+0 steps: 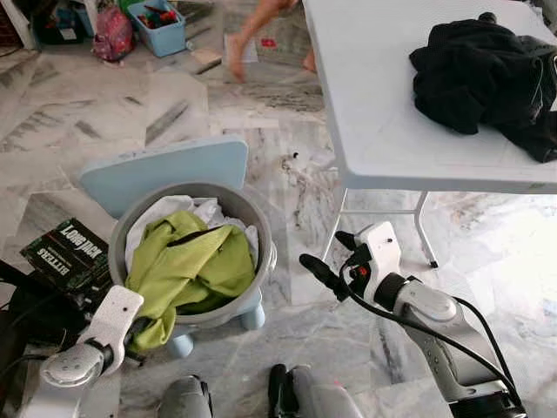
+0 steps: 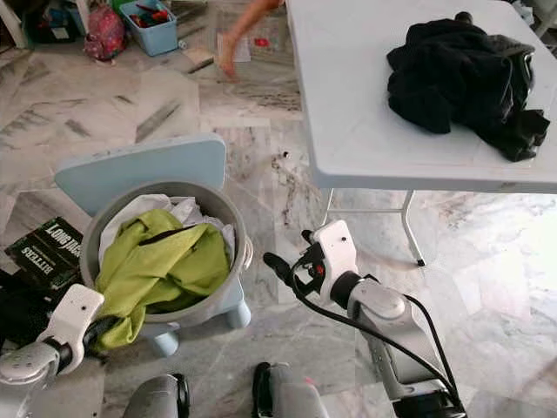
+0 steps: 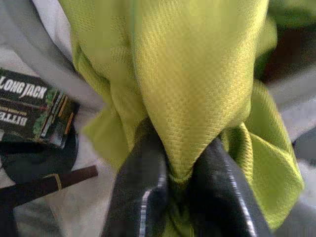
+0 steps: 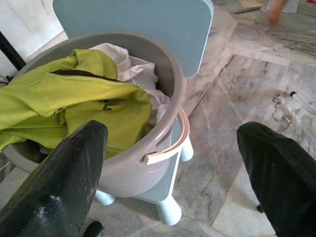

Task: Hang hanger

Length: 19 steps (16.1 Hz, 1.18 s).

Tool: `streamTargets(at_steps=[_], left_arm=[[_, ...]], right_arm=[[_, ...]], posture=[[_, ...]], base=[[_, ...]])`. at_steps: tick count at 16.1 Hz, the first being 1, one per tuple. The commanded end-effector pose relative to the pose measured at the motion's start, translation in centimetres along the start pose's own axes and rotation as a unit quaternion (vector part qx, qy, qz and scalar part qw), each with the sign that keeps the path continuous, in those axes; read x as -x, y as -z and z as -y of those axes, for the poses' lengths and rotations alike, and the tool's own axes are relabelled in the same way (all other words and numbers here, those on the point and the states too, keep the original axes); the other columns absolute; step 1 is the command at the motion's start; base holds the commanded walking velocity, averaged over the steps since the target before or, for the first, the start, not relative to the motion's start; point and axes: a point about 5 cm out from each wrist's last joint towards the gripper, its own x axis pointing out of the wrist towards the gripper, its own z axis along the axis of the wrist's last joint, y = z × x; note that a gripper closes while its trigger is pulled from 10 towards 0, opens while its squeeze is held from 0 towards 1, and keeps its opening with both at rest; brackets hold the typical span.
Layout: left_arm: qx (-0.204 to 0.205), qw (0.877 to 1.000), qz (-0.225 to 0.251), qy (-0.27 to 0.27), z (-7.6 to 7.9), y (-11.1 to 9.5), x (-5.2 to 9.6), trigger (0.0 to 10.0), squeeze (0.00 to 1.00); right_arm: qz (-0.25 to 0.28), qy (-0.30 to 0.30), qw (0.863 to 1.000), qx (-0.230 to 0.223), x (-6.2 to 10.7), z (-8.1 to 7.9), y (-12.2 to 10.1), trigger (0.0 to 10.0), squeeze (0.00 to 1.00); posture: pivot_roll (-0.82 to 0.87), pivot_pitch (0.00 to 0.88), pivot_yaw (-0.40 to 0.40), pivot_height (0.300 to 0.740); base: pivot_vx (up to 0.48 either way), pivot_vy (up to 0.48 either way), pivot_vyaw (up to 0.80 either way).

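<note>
Left gripper (image 3: pixel 180 197) clamps a lime mesh-knit shirt (image 1: pixel 187 266) spilling over the round grey plastic bucket's (image 1: pixel 252 228) rim; right gripper (image 1: pixel 332 258) spread wide.

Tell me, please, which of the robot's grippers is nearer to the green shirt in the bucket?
The left. The left gripper has its jaws shut on the green shirt where it hangs over the grey bucket's rim. The right gripper, jaws open, hovers over the floor beside the bucket, apart from it.

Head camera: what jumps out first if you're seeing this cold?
The lime-green garment spilling over the rim of the grey bucket on a pale blue chair, with the left claw pinched shut on its fabric. Next, the black clothes heaped on the white table, and the right claw open beside the bucket.
</note>
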Motion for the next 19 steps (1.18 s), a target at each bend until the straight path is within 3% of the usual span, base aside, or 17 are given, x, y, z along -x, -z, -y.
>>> streamTargets(at_steps=[1, 4, 6, 8, 9, 10, 11, 15, 17, 19], left_arm=[[-0.025, 0.999, -0.043, 0.013, 0.0, 1.5, 0.5, 10.0, 1.00], [-0.076, 0.993, -0.084, 0.023, -1.2, 2.1, 1.3, 10.0, 1.00], [-0.094, 0.991, -0.095, 0.001, -2.7, 2.1, 1.7, 10.0, 1.00], [-0.084, 0.993, -0.075, -0.046, -4.2, 1.3, 1.7, 10.0, 1.00], [-0.101, 0.988, -0.050, -0.108, -5.9, 0.1, 1.8, 10.0, 1.00], [-0.092, 0.983, -0.007, -0.157, -7.3, -1.9, 1.9, 10.0, 1.00], [-0.085, 0.981, 0.009, -0.172, -7.8, -2.7, 1.9, 10.0, 1.00], [-0.069, 0.983, 0.042, -0.167, -7.7, -4.6, 1.0, 10.0, 1.00], [-0.042, 0.986, 0.054, -0.155, -7.0, -4.9, 0.5, 10.0, 1.00], [0.016, 0.988, 0.083, -0.128, -6.3, -6.3, -0.6, 10.0, 1.00]], right_arm=[[-0.007, 0.006, 1.000, 0.002, 0.1, 0.2, 0.4, 10.0, 0.00], [-0.005, 0.002, 1.000, 0.006, -0.2, 0.1, 0.4, 10.0, 0.00], [-0.004, 0.000, 1.000, 0.008, -0.4, 0.2, 0.3, 10.0, 0.00], [-0.003, 0.000, 1.000, 0.010, -0.5, 0.2, 0.3, 10.0, 0.00], [-0.002, -0.002, 1.000, 0.011, -0.6, 0.1, 0.4, 10.0, 0.00], [-0.002, -0.003, 1.000, 0.011, -0.6, 0.0, 0.4, 10.0, 0.00], [-0.002, -0.003, 1.000, 0.011, -0.6, 0.0, 0.4, 10.0, 0.00], [-0.002, -0.002, 1.000, 0.012, -0.7, 0.2, 0.4, 10.0, 0.00], [-0.002, 0.000, 1.000, 0.013, -0.7, 0.2, 0.4, 10.0, 0.00], [-0.002, -0.001, 1.000, 0.013, -0.7, 0.1, 0.4, 10.0, 0.00]], posture=[[-0.04, 0.144, -0.094, 0.740], [-0.03, 0.141, -0.098, 0.740], [-0.02, 0.140, -0.099, 0.740], [-0.02, 0.140, -0.099, 0.740], [-0.02, 0.140, -0.099, 0.740], [-0.02, 0.141, -0.098, 0.740], [-0.02, 0.141, -0.098, 0.740], [-0.02, 0.139, -0.096, 0.740], [-0.02, 0.139, -0.096, 0.740], [-0.02, 0.141, -0.101, 0.740]], base=[[0.000, 0.000, 0.00], [0.000, 0.000, 0.00], [0.000, 0.000, 0.00], [0.000, 0.000, 0.00], [0.000, 0.000, 0.00], [0.000, 0.000, 0.00], [0.000, 0.000, 0.00], [0.000, 0.000, 0.00], [0.000, 0.000, 0.00], [0.000, 0.000, 0.00]])
